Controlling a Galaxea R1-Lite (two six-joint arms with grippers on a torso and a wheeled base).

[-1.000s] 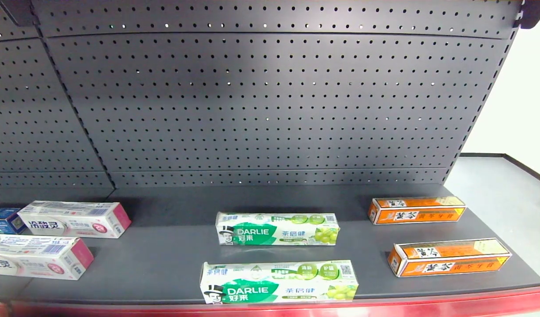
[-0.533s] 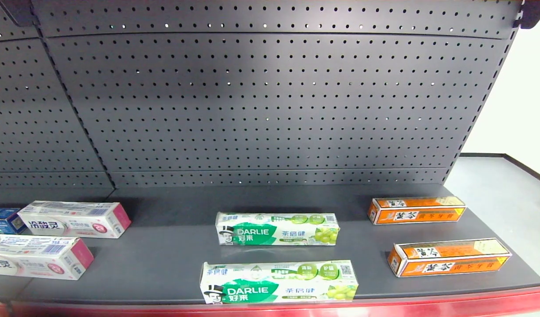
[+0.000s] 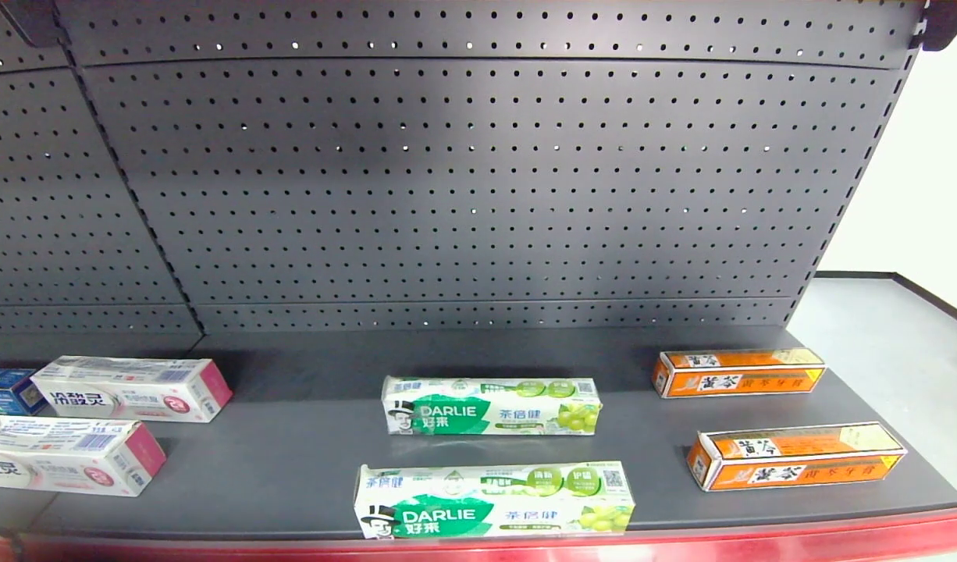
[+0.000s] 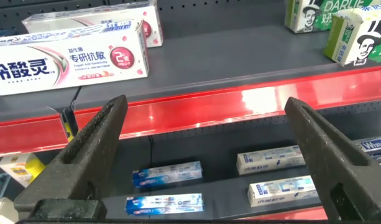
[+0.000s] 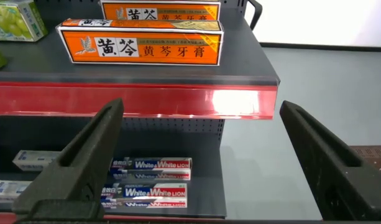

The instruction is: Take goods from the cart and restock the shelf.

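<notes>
- My left claw (image 4: 206, 104): two black fingers spread wide apart, nothing between them. It hangs in front of the shelf's edge, below the white-and-pink goods.
- My right claw (image 5: 201, 107): black fingers also wide apart and empty. It hangs in front of the edge near the shelf's right end, below the orange goods.
- Dark grey metal shelf board (image 3: 307, 437), with a glossy red front strip (image 3: 759, 538) and a dark grey perforated back panel (image 3: 478, 195).
- Two long green-and-white cardboard toothpaste boxes, mid-board, lying flat and parallel but apart: the rear green box (image 3: 492, 406) and the front green box (image 3: 494, 499), which sits at the strip.
- Two long orange cardboard boxes on the right side, flat and apart: the rear orange box (image 3: 738, 371) and the front orange box (image 3: 795, 456).
- Two long white-and-pink cardboard boxes on the left side, flat: the rear pink box (image 3: 133, 388) and the front pink box (image 3: 65, 454).
- One small blue box (image 3: 6, 390) at the far left, just beside the rear pink box.
- Lower tier, under the strip: blue-and-white boxes (image 4: 167, 175) lying flat.
</notes>
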